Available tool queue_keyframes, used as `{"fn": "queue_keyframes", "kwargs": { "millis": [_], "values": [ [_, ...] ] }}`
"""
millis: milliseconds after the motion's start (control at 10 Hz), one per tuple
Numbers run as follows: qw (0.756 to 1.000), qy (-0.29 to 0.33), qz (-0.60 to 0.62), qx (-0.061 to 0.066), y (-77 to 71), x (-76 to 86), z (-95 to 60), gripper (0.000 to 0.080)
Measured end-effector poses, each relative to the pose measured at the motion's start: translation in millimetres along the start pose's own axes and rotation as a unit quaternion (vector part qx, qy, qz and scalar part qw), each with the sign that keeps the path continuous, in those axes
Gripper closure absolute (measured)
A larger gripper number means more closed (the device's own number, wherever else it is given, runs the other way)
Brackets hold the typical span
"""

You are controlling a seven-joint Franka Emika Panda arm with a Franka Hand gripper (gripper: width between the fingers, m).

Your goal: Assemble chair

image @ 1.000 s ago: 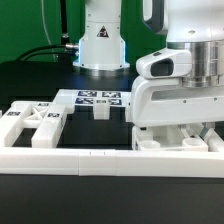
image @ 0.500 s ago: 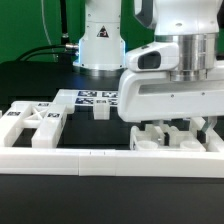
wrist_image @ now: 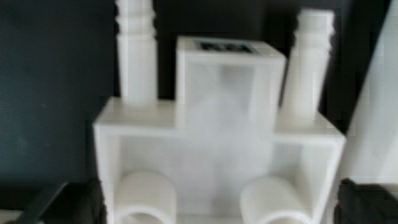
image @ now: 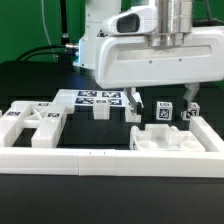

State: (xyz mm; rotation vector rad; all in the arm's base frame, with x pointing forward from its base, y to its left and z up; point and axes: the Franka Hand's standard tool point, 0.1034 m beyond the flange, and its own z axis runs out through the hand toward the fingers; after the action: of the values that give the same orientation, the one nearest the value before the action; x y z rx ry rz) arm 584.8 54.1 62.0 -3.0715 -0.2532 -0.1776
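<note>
Black table (image: pixel 25 88), green backdrop. Gripper (image: pixel 162 110) hangs spread wide and empty over a chair part (image: pixel 165 139) just behind the rail (image: pixel 90 158), exterior view's right. Risk: an off-centre descent lands fingers on its posts (wrist_image: pixel 137 50), shoving or tilting it.

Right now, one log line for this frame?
hand: open, empty | over: chair part, exterior view's right | panel: lying flat, exterior view's left

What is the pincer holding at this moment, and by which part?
Nothing. The pincer is open, with its fingers spread wide above the white chair part. The part lies below and between them, and they appear not to touch it.
</note>
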Motion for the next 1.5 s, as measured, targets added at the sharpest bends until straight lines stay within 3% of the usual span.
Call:
{"fn": "queue_keyframes", "kwargs": {
  "millis": [100, 400, 500, 800, 1100, 1300, 1400, 1500],
  "values": [
    [1.000, 0.003, -0.008, -0.005, 4.0, -18.9, 0.8, 0.0151],
    [1.000, -0.003, -0.009, -0.003, 5.3, -21.4, 3.9, 0.0151],
    [1.000, -0.004, -0.001, 0.000, 17.6, -31.6, 9.5, 0.0151],
    [1.000, -0.025, 0.013, 0.001, 12.8, -64.8, 15.2, 0.0151],
    [0.999, -0.034, 0.013, 0.004, 12.1, -62.7, 15.1, 0.0151],
    [0.994, -0.101, 0.022, 0.020, 6.0, -70.0, 14.7, 0.0151],
    [0.981, -0.174, 0.081, 0.018, 6.1, -83.6, 13.7, 0.0151],
    [0.970, -0.220, 0.105, 0.011, 8.6, -85.5, 17.0, 0.0151]
  ]
}}
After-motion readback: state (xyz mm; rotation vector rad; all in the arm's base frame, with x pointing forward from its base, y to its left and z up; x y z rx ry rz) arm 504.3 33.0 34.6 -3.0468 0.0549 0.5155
